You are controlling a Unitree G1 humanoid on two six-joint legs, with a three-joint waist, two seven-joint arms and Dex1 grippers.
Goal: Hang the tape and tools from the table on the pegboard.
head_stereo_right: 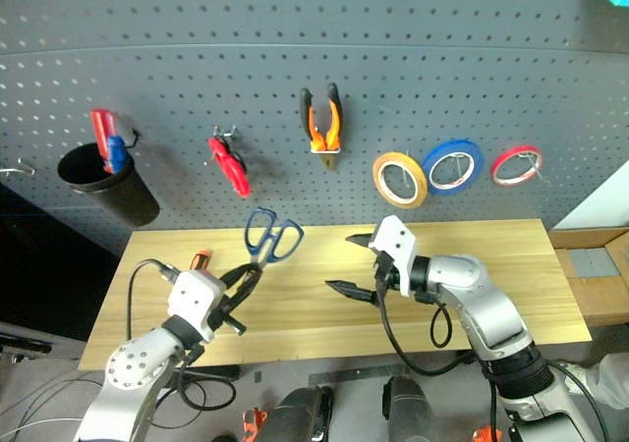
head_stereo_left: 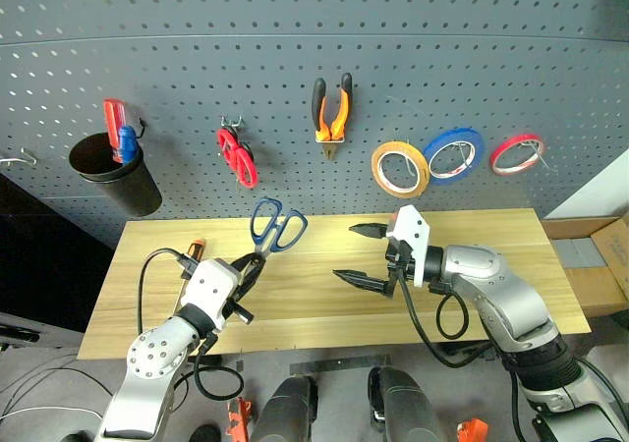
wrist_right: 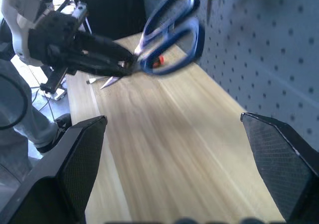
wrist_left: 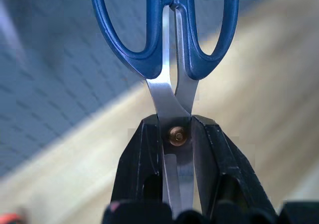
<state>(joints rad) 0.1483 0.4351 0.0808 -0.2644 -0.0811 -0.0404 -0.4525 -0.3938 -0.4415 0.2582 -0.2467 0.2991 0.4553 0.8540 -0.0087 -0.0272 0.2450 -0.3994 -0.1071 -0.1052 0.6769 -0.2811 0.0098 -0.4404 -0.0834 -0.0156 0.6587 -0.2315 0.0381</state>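
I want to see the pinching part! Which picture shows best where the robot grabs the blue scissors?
The left wrist view: the left gripper clamps the scissors at the pivot. Both eye views show them small; the right wrist view shows them blurred.

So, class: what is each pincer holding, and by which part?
The left pincer grips the blue-handled scissors at the blades' pivot, handles free. The right pincer holds nothing.
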